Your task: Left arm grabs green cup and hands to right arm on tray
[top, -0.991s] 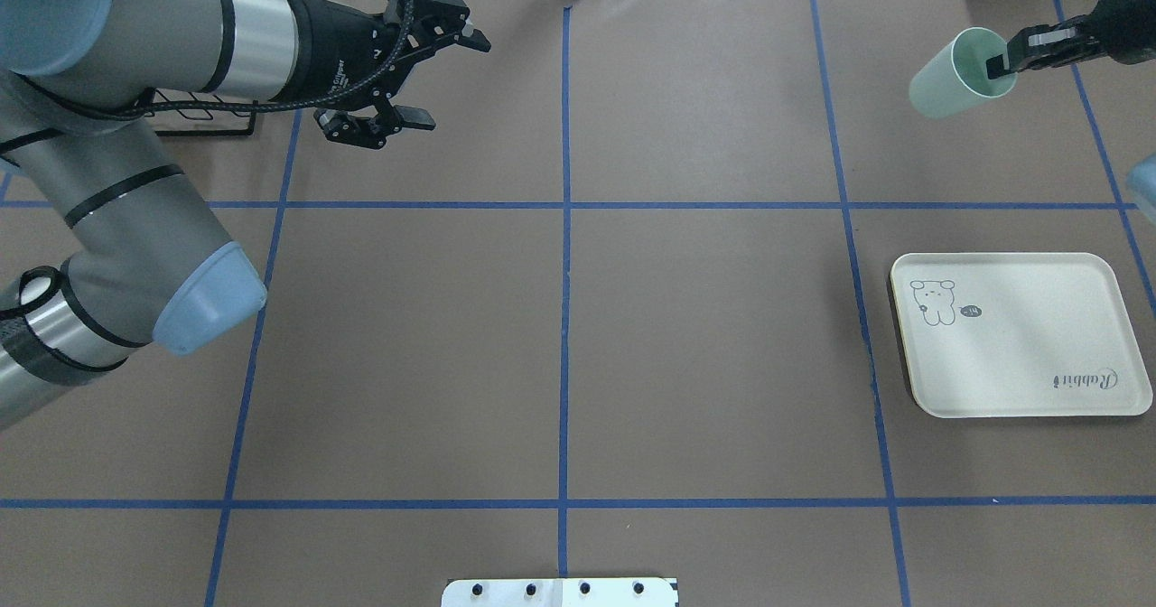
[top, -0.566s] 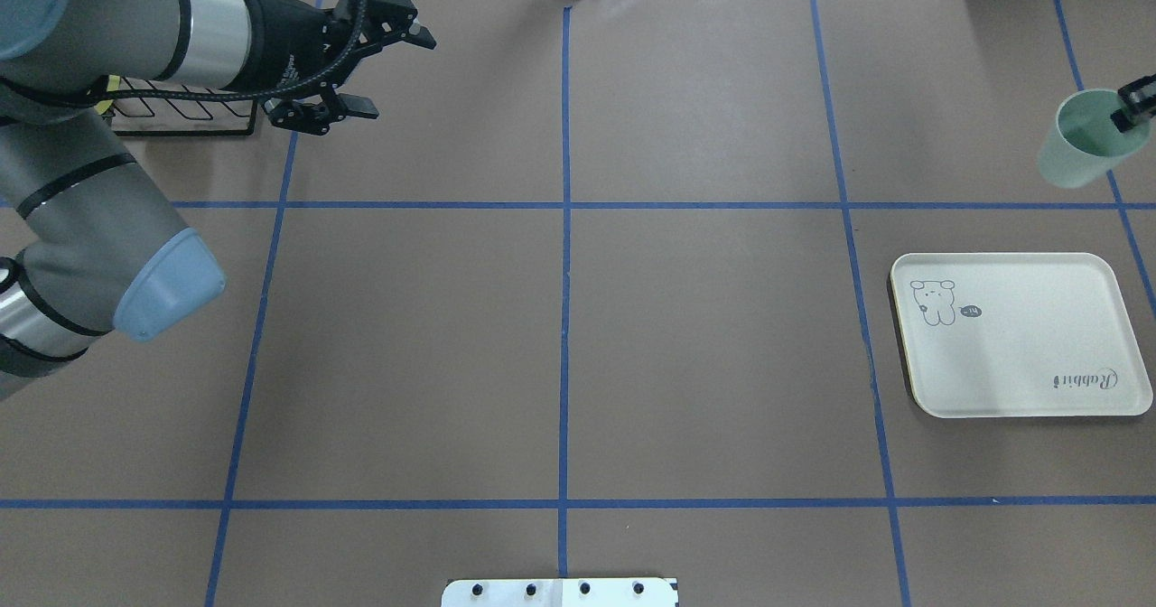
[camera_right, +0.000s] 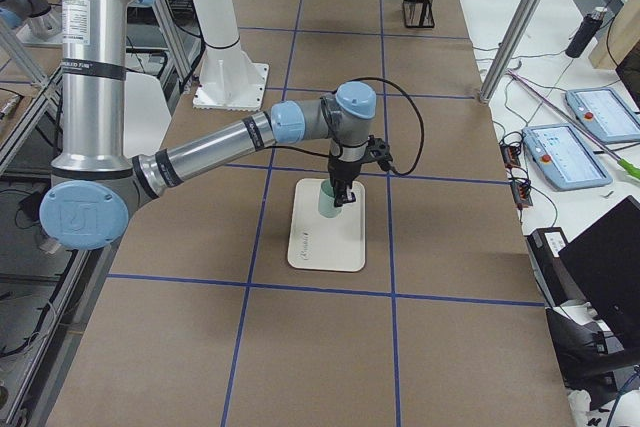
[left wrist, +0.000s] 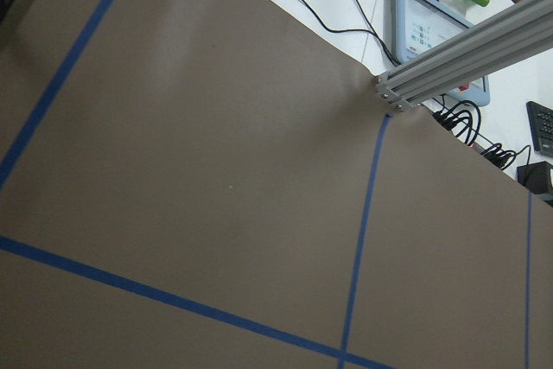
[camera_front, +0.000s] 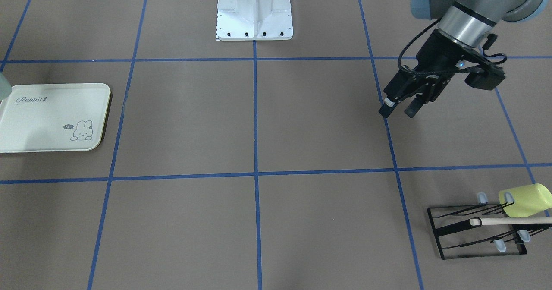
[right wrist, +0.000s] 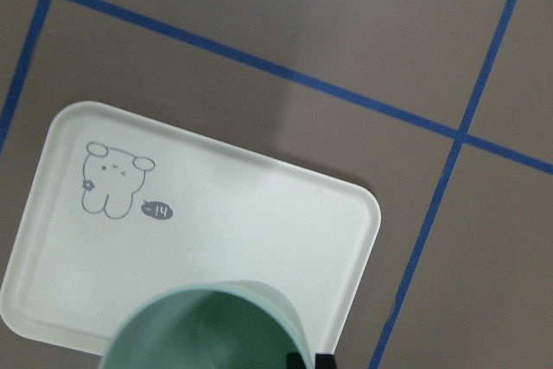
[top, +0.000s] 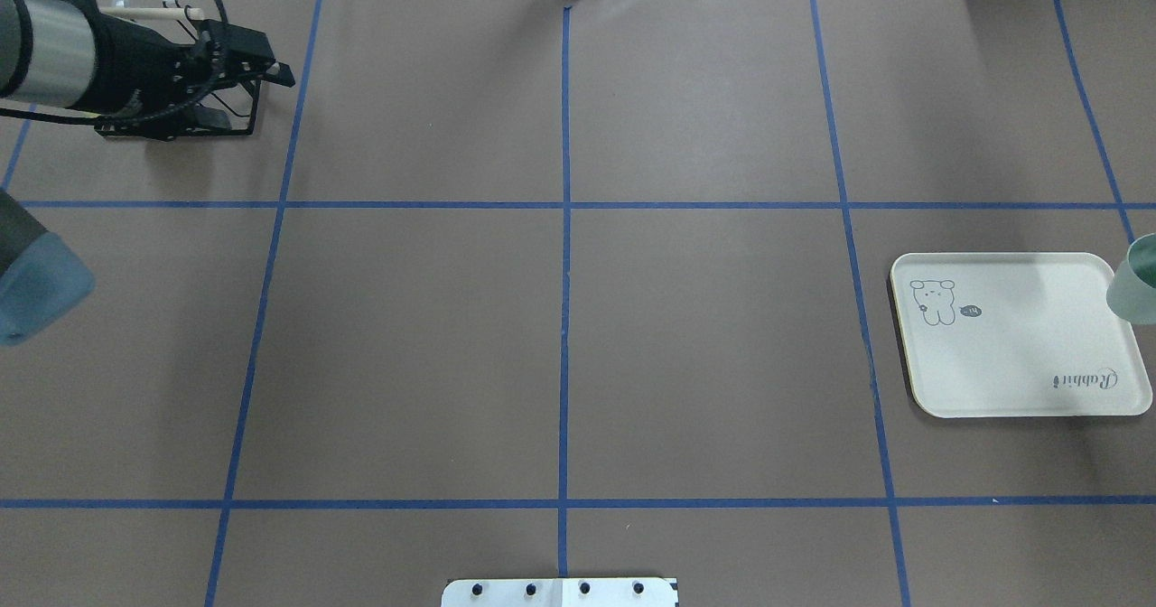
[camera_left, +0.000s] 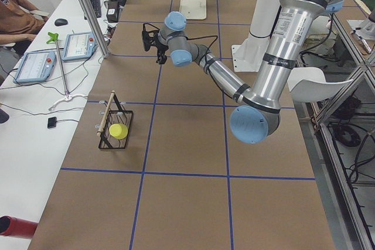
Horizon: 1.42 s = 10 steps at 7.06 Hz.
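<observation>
The pale green cup [camera_right: 328, 199] hangs upright over the cream tray [camera_right: 322, 242], held at its rim by my right gripper [camera_right: 341, 195], which is shut on it. In the overhead view the cup [top: 1140, 280] shows at the right edge, over the tray's [top: 1011, 363] right end. The right wrist view shows the cup's dark inside [right wrist: 207, 330] above the tray [right wrist: 216, 231]. The cup does not touch the tray. My left gripper [camera_front: 399, 110] is open and empty, far away at the other side of the table, also in the overhead view [top: 246, 94].
A black wire rack [camera_front: 474, 234] with a yellow-green cup [camera_front: 524, 200] and a wooden rod stands near the left gripper. The white robot base plate [camera_front: 254, 9] sits at the table's middle edge. Blue tape lines cross the brown table.
My right gripper has carried the green cup from the far right corner to over the tray's right end. My left arm has drawn back to the left, toward the wire rack.
</observation>
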Tool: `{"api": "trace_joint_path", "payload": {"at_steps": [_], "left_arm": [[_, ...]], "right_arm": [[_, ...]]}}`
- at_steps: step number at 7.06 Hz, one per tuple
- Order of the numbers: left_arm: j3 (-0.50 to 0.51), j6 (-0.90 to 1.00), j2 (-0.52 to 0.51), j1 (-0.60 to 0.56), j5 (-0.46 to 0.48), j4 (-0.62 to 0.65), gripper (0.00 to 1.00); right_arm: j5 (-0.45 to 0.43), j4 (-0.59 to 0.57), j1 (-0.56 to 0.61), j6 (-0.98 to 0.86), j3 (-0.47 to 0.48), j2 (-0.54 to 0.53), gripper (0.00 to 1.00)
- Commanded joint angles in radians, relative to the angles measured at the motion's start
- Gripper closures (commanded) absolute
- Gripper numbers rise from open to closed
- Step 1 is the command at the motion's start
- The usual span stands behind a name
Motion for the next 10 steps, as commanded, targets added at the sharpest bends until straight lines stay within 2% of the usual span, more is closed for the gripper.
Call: {"api": "trace_joint_path", "payload": {"at_steps": [1, 3, 4, 5, 10], "left_arm": [[-0.012, 0.115, 0.077, -0.057, -0.041, -0.001, 0.0], [-0.018, 0.115, 0.088, -0.066, -0.043, -0.002, 0.0], [-0.018, 0.115, 0.088, -0.071, -0.043, -0.002, 0.0], [-0.018, 0.116, 0.1, -0.074, -0.043, -0.002, 0.0], [-0.015, 0.116, 0.107, -0.072, -0.041, -0.002, 0.0]], "right_arm": [[0.051, 0.208, -0.05, 0.016, -0.087, -0.053, 1.0], [0.05, 0.49, -0.107, 0.203, -0.169, -0.053, 1.0], [0.032, 0.588, -0.156, 0.283, -0.224, -0.053, 1.0], [0.03, 0.653, -0.167, 0.289, -0.243, -0.053, 1.0], [0.033, 0.663, -0.169, 0.278, -0.272, -0.071, 1.0]]}}
